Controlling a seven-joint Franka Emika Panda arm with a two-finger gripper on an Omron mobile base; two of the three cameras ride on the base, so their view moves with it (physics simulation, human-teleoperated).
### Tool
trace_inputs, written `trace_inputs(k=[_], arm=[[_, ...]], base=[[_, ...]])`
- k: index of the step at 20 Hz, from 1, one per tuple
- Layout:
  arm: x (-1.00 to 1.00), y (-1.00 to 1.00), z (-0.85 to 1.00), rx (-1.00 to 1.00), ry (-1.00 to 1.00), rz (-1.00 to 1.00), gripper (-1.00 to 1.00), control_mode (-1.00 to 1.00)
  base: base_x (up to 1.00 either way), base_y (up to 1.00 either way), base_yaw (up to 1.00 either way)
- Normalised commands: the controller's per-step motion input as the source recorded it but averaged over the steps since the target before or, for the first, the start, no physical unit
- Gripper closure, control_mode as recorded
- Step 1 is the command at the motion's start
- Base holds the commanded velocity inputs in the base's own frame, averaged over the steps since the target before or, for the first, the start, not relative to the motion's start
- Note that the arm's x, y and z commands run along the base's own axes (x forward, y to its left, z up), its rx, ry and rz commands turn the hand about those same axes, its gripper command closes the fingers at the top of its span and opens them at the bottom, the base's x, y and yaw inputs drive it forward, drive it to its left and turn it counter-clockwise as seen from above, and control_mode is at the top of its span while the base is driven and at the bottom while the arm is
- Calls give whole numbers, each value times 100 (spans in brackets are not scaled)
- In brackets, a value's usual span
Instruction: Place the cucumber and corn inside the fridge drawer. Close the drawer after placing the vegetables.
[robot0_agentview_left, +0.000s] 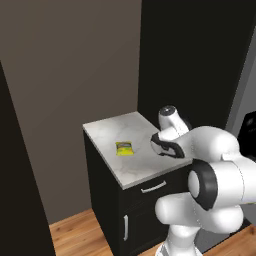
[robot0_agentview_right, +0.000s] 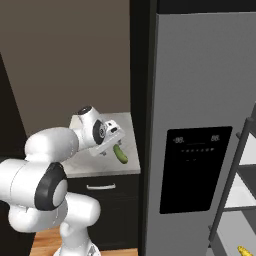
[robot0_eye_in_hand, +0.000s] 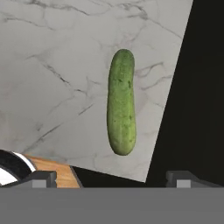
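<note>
The cucumber (robot0_eye_in_hand: 121, 103) is dark green and lies flat on the marble counter (robot0_eye_in_hand: 57, 65), close to the counter's right edge; from the right base it shows as a small oblong (robot0_agentview_right: 120, 154). My gripper (robot0_eye_in_hand: 113, 179) hovers just above it, open and holding nothing, with the two fingertips (robot0_eye_in_hand: 43, 177) set wide apart. In the right base view the gripper (robot0_agentview_right: 103, 151) hangs right beside the cucumber. A small yellow cob, the corn (robot0_agentview_right: 243, 251), sits low inside the open fridge. I cannot make out the fridge drawer.
A flat yellow-green snack packet (robot0_agentview_left: 124, 148) lies mid-counter on the dark cabinet (robot0_agentview_left: 135, 215). A grey fridge door (robot0_agentview_right: 200, 75) with a black dispenser panel (robot0_agentview_right: 195, 167) stands right of the counter. White fridge shelves (robot0_agentview_right: 245, 180) show at far right. The floor (robot0_agentview_left: 75, 230) is wooden.
</note>
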Motion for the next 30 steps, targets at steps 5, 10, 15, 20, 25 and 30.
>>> trace_inputs(k=[5, 10, 15, 20, 25, 30], arm=[[41, -2, -44, 0, 4, 1, -100, -100], [44, 0, -36, 0, 5, 1, -100, -100], [44, -9, -36, 0, 13, 0, -100, -100], [43, -17, -33, 0, 15, 0, -100, -100], [25, -7, -50, 0, 19, 0, -100, -100], [0, 0, -69, -2, 17, 0, 100, -100]], base=[[0, 0, 0], [0, 0, 0], [0, 0, 0], [0, 0, 0], [0, 0, 0], [0, 0, 0]])
